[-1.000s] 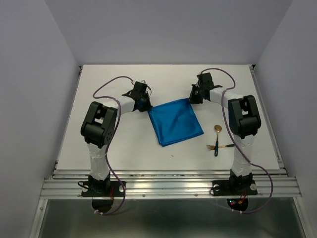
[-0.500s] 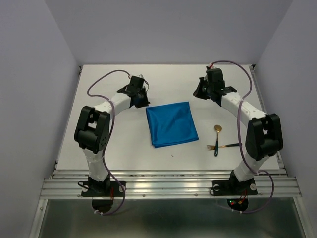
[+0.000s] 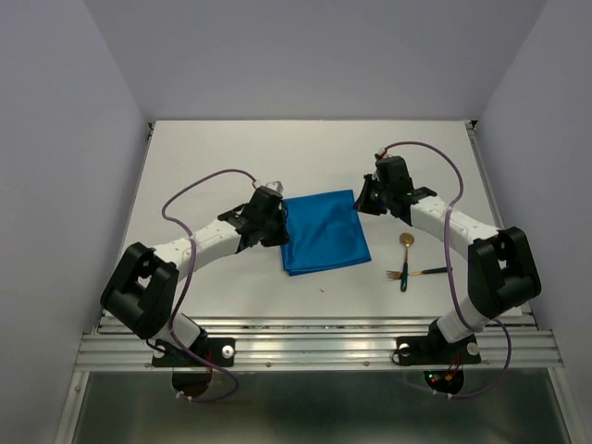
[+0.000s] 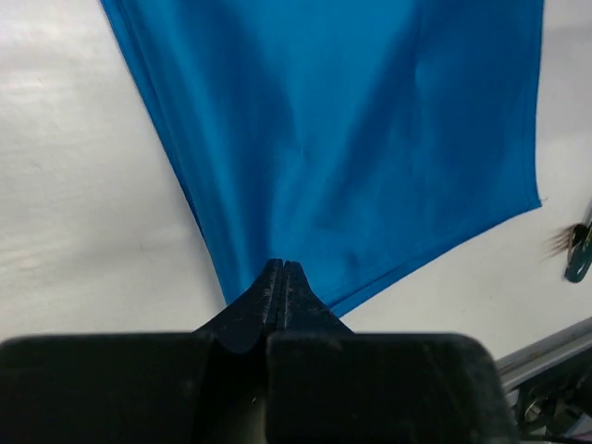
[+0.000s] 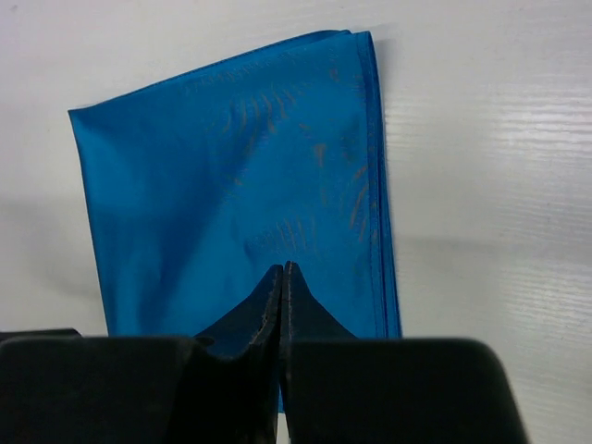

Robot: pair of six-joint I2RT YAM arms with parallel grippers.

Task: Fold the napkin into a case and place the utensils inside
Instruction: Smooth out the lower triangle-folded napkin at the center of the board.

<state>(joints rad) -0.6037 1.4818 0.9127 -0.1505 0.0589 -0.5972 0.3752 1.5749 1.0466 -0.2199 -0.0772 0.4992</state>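
The blue napkin [image 3: 324, 236] lies folded flat in a rough square on the white table. My left gripper [image 3: 280, 222] is shut, its tips low over the napkin's left edge; the left wrist view shows the tips [image 4: 282, 265] over cloth [image 4: 351, 139] whose creases run toward them. My right gripper [image 3: 363, 201] is shut at the napkin's far right corner; the right wrist view shows its tips [image 5: 282, 268] over the flat cloth [image 5: 222, 185]. No cloth shows between either pair of jaws. The spoon [image 3: 406, 242] and fork [image 3: 416, 273] lie crossed to the right of the napkin.
The table's right rail [image 3: 504, 231] runs well to the right of the utensils. A metal rail [image 3: 314, 347] lines the near edge by the arm bases. Grey walls enclose the table on three sides. Parts of two utensils show at the right edge of the left wrist view [image 4: 580, 254].
Both arms pulled back from the napkin's far corners, then moved over its left edge and far right corner. The napkin went from skewed to lying flat and straighter.
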